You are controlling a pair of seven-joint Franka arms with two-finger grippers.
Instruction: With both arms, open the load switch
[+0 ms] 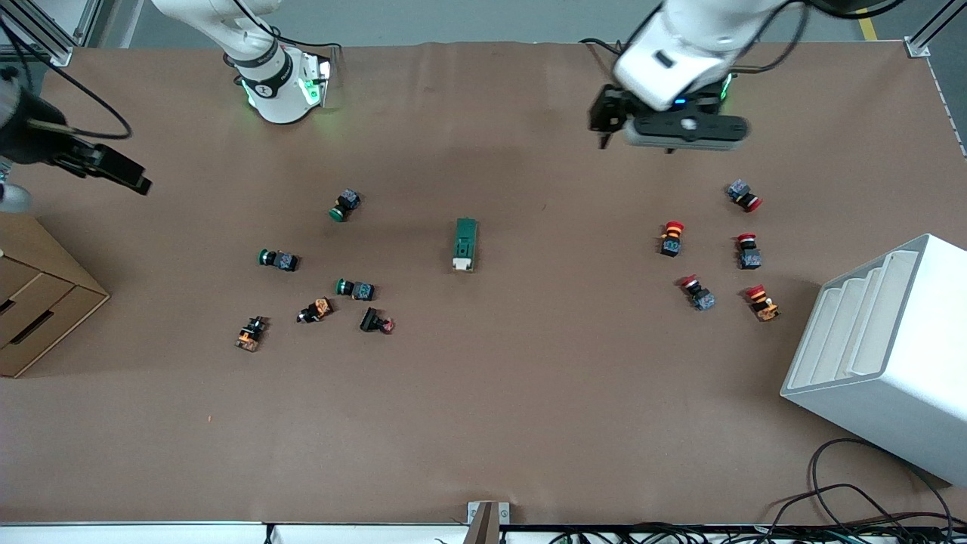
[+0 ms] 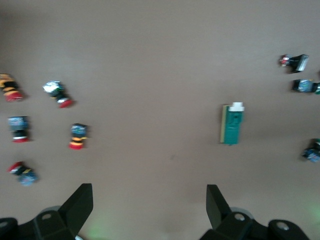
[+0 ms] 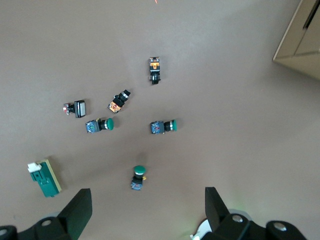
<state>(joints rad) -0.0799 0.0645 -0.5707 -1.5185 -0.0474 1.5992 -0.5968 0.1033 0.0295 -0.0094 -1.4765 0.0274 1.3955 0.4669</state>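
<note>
The load switch [image 1: 465, 244] is a dark green block with a white end. It lies flat on the brown table near the middle, with the white end toward the front camera. It also shows in the left wrist view [image 2: 233, 123] and the right wrist view [image 3: 44, 177]. My left gripper [image 2: 150, 186] hangs open and empty over bare table near the left arm's base, well apart from the switch. My right gripper [image 3: 147, 190] is also open and empty, high over the table by the right arm's base [image 1: 279, 87]. The nearest thing below it is a green-capped button [image 3: 139, 177].
Several green-capped and orange buttons [image 1: 345, 204] lie toward the right arm's end. Several red-capped buttons [image 1: 671, 238] lie toward the left arm's end. A cardboard drawer box [image 1: 38, 295] and a white stepped rack [image 1: 884, 347] stand at the table's ends. My black right gripper hangs above the box.
</note>
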